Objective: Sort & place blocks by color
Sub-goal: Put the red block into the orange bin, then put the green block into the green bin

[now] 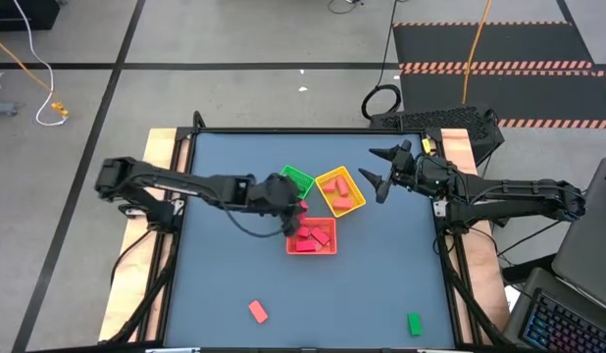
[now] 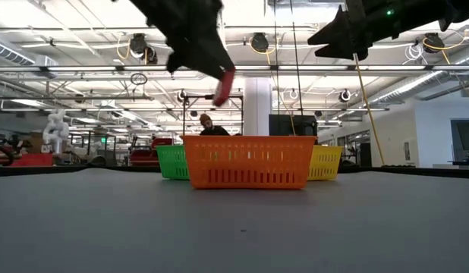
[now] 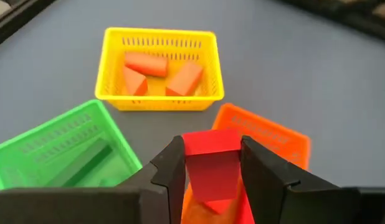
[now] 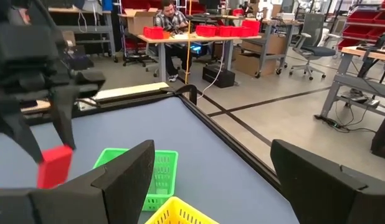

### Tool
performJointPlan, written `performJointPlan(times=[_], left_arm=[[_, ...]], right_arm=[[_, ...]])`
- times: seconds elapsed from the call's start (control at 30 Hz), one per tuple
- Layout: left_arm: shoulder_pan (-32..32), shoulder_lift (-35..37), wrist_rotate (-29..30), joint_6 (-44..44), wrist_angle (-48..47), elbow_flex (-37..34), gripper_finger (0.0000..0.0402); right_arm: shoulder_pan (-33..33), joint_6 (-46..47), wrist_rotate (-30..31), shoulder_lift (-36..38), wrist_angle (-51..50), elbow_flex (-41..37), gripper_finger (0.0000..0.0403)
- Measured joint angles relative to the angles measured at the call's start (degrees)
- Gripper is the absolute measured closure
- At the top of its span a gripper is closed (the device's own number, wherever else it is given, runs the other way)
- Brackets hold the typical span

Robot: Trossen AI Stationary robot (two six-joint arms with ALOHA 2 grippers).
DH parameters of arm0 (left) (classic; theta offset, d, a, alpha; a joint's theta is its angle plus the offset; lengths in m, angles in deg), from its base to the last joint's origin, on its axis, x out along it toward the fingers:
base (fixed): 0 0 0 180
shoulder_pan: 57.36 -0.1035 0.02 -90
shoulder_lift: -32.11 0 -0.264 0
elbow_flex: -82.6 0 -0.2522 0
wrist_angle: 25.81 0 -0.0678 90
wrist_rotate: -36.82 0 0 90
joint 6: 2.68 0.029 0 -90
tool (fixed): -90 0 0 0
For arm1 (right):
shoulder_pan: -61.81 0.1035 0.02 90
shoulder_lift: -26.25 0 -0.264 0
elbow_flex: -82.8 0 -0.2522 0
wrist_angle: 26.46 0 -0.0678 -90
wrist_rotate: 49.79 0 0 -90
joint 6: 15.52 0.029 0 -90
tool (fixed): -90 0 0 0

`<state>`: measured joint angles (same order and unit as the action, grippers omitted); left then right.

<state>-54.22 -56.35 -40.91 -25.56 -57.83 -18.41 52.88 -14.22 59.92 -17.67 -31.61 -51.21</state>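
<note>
My left gripper (image 3: 212, 163) is shut on a red block (image 3: 210, 144) and hovers above the red tray (image 3: 267, 138), as the low view (image 2: 221, 85) also shows. That tray (image 1: 328, 242) holds several red blocks. The yellow tray (image 3: 158, 98) holds three salmon-orange blocks (image 3: 146, 63). A green piece (image 3: 86, 167) lies in the green tray (image 3: 30, 155). One salmon block (image 1: 257, 312) and one green block (image 1: 414, 324) lie loose on the table near its near edge. My right gripper (image 1: 381, 173) is open, raised to the right of the yellow tray. My left gripper pinches the red block between its two fingers (image 3: 174, 168), one on each of its opposite side faces (image 3: 194, 163). The fingers slant down from the table's left. The block is lifted clear, above the red tray, and sticks out past the fingertips (image 2: 225, 82).
The three trays stand clustered at the table's middle, touching or nearly so. Bare tabletop (image 1: 234, 265) lies around them, toward the near edge and both sides. A person sits at a workbench (image 4: 171, 18) in the room beyond the table.
</note>
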Motion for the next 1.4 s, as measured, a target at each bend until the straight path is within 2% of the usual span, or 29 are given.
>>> performJointPlan(times=[0.27, 0.6, 0.8, 1.0, 1.4], left_arm=[[-0.3, -11.9, -3.3, 7.4, -1.2, 8.7, 0.0276], [0.4, -20.3, -7.8, 15.0, -6.8, 15.8, 0.0262], [1.1, -21.0, -11.9, 16.4, -7.2, 17.1, 0.026], [1.6, -21.0, -12.1, 16.2, -7.9, 17.1, 0.0251], [1.7, -21.0, -12.0, 14.3, -9.2, 17.1, 0.0162]], right_arm=[[0.0, -0.5, 0.1, 0.4, -0.3, 0.0, 0.009], [0.0, -0.7, 1.3, 0.5, -0.3, 0.0, 0.009], [-0.1, -0.9, 1.3, 0.5, -0.3, 0.0, 0.009], [-0.1, -0.9, 1.4, 0.5, -0.3, 0.0, 0.009], [-0.1, -0.7, 1.3, 0.5, -0.4, 0.0, 0.009]])
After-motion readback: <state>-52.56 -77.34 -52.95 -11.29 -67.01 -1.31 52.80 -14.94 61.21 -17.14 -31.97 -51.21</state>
